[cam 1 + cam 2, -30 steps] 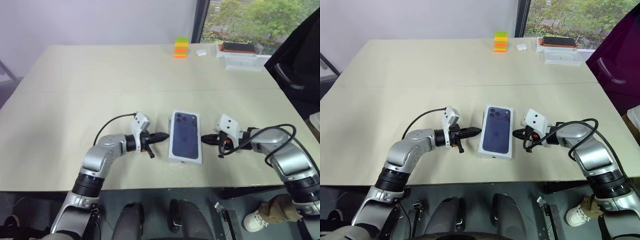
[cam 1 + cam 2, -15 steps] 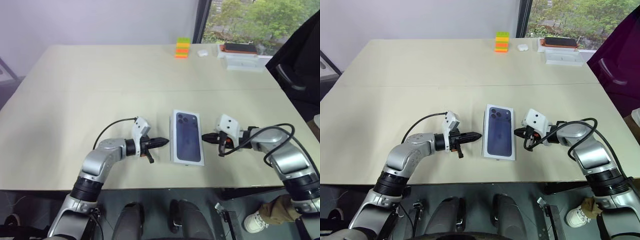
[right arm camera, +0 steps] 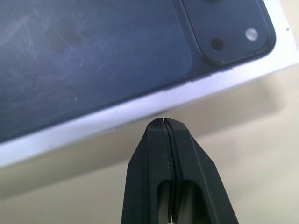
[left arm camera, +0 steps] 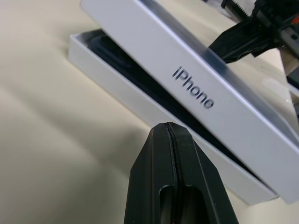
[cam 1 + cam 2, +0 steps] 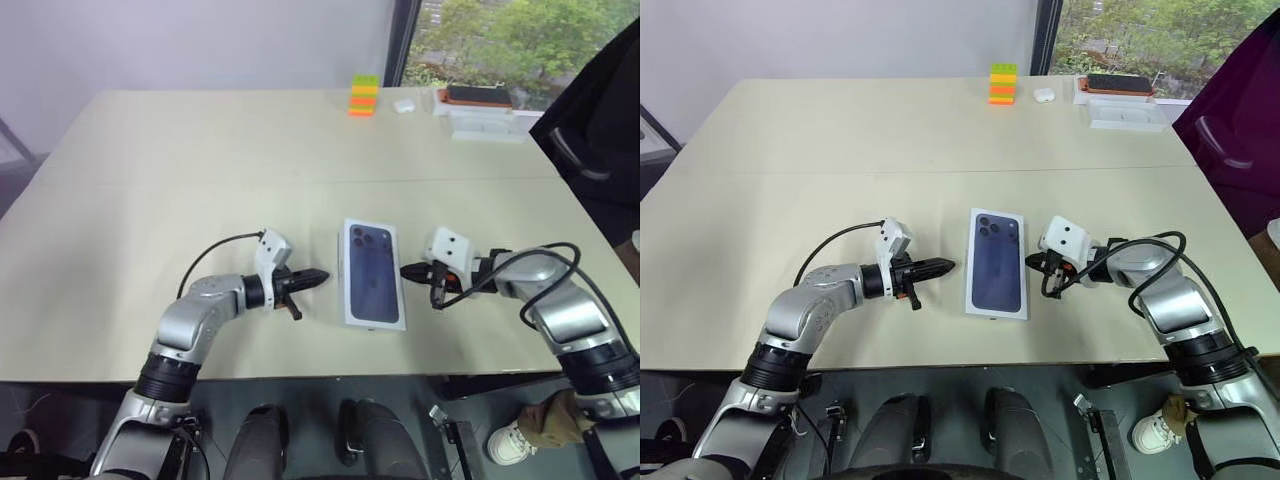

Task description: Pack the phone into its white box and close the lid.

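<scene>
Lid (image 4: 187,88) is being left tilted over the white box (image 4: 140,116), phone (image 4: 140,84) inside, near the table's (image 5: 150,200) front edge. Left gripper (image 5: 318,276) and right gripper (image 5: 408,271), both pinched together, are being kept beside it; an uneven push risks jamming the lid askew.

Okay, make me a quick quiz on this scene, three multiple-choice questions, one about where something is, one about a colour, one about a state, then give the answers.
1. Where is the lid?
A. between the two grippers
B. at the table's far edge
C. left of both grippers

2. What colour is the top block of the far stack?
A. blue
B. green
C. white

3. How does the lid sit on the white box?
A. fully shut
B. tilted, one side raised
C. lying beside it

Answers: 1 A, left gripper and right gripper flank it. 2 B, green over orange. 3 B, the left wrist view shows a gap with the phone inside.
</scene>
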Available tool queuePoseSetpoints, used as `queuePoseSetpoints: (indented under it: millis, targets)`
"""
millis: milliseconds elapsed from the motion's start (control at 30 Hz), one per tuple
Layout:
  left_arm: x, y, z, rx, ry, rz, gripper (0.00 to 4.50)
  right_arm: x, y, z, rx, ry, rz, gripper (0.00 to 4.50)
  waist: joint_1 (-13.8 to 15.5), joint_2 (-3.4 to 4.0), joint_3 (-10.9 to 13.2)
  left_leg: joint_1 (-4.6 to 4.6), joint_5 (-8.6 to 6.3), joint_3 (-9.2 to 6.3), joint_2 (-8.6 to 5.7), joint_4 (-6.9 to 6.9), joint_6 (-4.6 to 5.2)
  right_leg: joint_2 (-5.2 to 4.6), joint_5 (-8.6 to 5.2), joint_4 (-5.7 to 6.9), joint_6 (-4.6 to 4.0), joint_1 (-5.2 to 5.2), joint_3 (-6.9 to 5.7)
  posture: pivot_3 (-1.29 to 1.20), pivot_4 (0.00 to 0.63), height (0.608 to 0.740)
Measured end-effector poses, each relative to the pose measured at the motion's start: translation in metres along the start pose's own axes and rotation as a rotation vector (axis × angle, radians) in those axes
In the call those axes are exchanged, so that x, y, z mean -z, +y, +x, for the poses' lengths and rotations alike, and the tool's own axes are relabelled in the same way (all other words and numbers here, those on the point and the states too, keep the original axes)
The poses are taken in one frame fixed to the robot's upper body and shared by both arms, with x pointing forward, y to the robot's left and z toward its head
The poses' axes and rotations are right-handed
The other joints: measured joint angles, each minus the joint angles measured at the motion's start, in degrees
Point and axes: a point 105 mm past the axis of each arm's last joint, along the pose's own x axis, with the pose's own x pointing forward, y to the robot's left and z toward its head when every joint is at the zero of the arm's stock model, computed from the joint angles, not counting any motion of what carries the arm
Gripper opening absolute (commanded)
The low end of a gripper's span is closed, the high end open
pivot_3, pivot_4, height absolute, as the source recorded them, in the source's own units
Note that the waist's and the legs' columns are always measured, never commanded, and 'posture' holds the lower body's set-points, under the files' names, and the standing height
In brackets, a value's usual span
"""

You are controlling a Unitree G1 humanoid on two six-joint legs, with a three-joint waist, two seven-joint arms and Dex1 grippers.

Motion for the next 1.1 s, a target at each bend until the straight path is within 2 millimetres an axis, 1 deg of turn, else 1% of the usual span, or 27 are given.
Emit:
queuePoseSetpoints:
  millis: [100,200,433,533,633,733,800,867,900,967,1033,1100]
  targets:
    - [-0.001,0.002,-0.001,-0.010,-0.003,0.000,0.00,0.001,-0.001,0.001,0.002,0.007,0.025,0.01,0.02,0.00,0.00,0.00,0.00,0.01,0.00,0.00,0.00,-0.01,0.00,0.00,0.00,0.01,0.00,0.00,0.150,0.740]
    - [-0.001,0.002,-0.001,-0.011,-0.007,0.003,0.00,-0.002,-0.004,0.005,0.011,-0.004,0.066,0.01,-0.04,0.00,0.00,0.02,0.00,0.01,0.00,0.00,0.00,0.00,0.00,0.00,0.00,0.01,0.00,0.00,0.150,0.740]
    - [-0.002,0.002,0.000,-0.017,-0.012,0.006,0.00,-0.001,-0.011,0.004,0.043,0.009,0.063,0.01,0.02,0.00,0.00,0.02,0.00,0.03,0.00,0.00,0.00,-0.01,0.00,0.00,0.00,0.02,0.01,0.00,0.150,0.740]
    - [-0.005,0.005,-0.002,-0.032,-0.023,0.005,0.00,-0.001,-0.018,0.001,0.067,0.014,0.060,0.01,0.02,0.00,0.00,0.02,0.00,0.02,0.00,0.00,0.00,-0.01,0.00,0.01,0.00,0.02,0.01,0.00,0.150,0.740]
    - [-0.017,0.009,-0.006,-0.040,-0.058,0.004,0.00,-0.010,-0.028,-0.008,0.088,-0.043,0.096,0.01,0.03,0.00,0.00,0.01,0.00,0.02,0.00,0.00,0.00,-0.01,0.01,0.01,-0.01,0.02,0.00,0.00,0.150,0.740]
    - [-0.041,0.006,-0.006,-0.018,-0.116,0.020,0.00,-0.027,-0.039,-0.019,0.107,-0.120,0.094,0.01,0.03,0.00,0.00,0.02,0.00,0.01,0.00,0.00,0.00,-0.01,0.00,0.00,0.00,0.03,0.00,0.00,0.150,0.740]
    - [-0.058,0.001,-0.004,0.002,-0.160,0.037,0.00,-0.039,-0.042,-0.022,0.109,-0.186,0.118,0.01,0.02,0.00,0.00,0.02,0.00,0.01,0.00,0.00,0.00,-0.01,0.00,0.00,0.00,0.04,0.01,0.00,0.150,0.740]
    - [-0.069,-0.004,0.000,0.022,-0.187,0.052,0.00,-0.048,-0.041,-0.020,0.094,-0.245,0.146,0.01,0.02,0.00,0.00,0.06,0.00,0.02,0.00,0.00,-0.01,-0.01,0.01,0.00,0.00,0.07,0.02,0.00,0.150,0.740]
    - [-0.071,-0.006,0.002,0.030,-0.195,0.055,0.00,-0.051,-0.040,-0.019,0.085,-0.260,0.153,0.01,0.02,0.00,0.00,0.06,0.00,0.01,0.00,0.00,-0.01,-0.01,0.01,0.00,0.00,0.07,0.04,0.00,0.150,0.740]
    - [-0.069,-0.008,0.008,0.037,-0.193,0.048,0.00,-0.051,-0.034,-0.015,0.070,-0.259,0.149,0.01,0.02,0.00,0.00,0.08,0.00,0.01,0.00,-0.01,-0.01,0.00,0.00,0.01,0.00,0.09,0.04,0.00,0.150,0.740]
    - [-0.063,-0.010,0.015,0.046,-0.173,0.038,0.00,-0.049,-0.021,-0.005,0.034,-0.252,0.149,0.01,0.02,0.00,0.00,0.10,0.00,0.02,0.00,-0.01,-0.01,0.00,0.00,0.01,0.00,0.10,0.04,0.00,0.150,0.740]
    - [-0.060,-0.013,0.018,0.055,-0.167,0.037,0.00,-0.044,-0.010,0.006,0.002,-0.239,0.163,0.01,-0.05,0.00,0.00,0.10,0.00,0.03,0.00,-0.02,-0.01,0.00,0.00,0.01,0.00,0.09,0.06,0.00,0.150,0.740]
